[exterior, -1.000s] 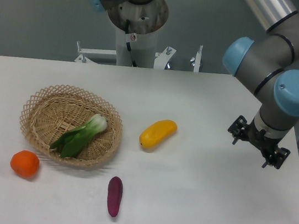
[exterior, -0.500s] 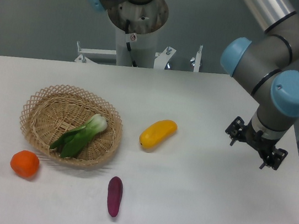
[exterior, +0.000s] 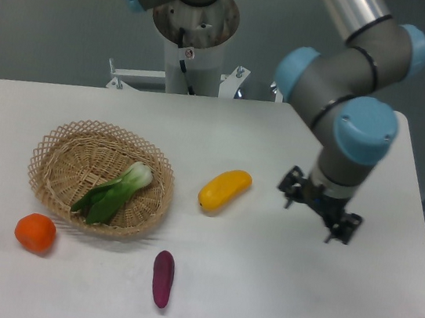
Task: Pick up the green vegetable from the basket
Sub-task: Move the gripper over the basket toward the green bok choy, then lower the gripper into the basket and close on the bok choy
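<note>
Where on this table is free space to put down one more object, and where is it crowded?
Free: the far strip behind the basket, and the near right corner below the hand. Crowded: near left, where orange, purple vegetable and yellow fruit ring the basket.

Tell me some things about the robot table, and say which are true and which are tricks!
1. The leafy green bok choy lies inside the tan woven wicker basket. True.
2. The pincer is holding the bok choy. False: it hangs far to the right, holding nothing.
3. The round orange fruit is in the basket. False: it sits on the table beside it.
4. The long dark purple vegetable lies on the table. True.
</note>
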You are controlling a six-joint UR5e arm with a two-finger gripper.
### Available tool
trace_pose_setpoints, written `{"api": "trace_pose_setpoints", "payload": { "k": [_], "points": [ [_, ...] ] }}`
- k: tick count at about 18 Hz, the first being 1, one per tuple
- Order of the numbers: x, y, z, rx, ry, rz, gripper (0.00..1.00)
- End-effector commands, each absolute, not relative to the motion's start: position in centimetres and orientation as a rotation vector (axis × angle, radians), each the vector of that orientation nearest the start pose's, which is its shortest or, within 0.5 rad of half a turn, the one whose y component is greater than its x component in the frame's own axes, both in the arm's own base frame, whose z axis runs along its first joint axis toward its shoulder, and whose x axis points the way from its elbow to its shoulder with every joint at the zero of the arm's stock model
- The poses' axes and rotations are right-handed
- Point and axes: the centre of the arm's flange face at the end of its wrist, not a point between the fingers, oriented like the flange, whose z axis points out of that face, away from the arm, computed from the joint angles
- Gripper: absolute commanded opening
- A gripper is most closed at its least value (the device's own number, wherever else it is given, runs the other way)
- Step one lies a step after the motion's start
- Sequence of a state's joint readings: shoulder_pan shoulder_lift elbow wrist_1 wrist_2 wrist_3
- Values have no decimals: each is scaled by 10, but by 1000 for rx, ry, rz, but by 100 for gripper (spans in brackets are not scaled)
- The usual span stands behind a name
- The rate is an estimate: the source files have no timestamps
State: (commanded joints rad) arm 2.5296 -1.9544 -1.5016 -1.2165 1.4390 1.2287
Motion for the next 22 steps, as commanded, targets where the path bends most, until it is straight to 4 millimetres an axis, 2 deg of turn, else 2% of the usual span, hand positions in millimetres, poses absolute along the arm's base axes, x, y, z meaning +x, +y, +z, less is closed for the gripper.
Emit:
{"api": "trace_pose_setpoints", "payload": {
  "k": [1, 5, 7, 10, 12, 17, 22],
  "points": [
    [-424, 489, 340, -2973, 426, -52, 100],
    [-356, 510, 329, -2980, 510, -114, 100],
    [-319, 529, 321, -2999, 492, -146, 100],
    [-279, 552, 310, -3007, 534, -179, 100],
    [-250, 560, 301, -3014, 585, -210, 100],
    [-200, 563, 275, -3080, 498, -272, 100],
    [-179, 571, 246, -3129, 447, -323, 100]
  ]
}}
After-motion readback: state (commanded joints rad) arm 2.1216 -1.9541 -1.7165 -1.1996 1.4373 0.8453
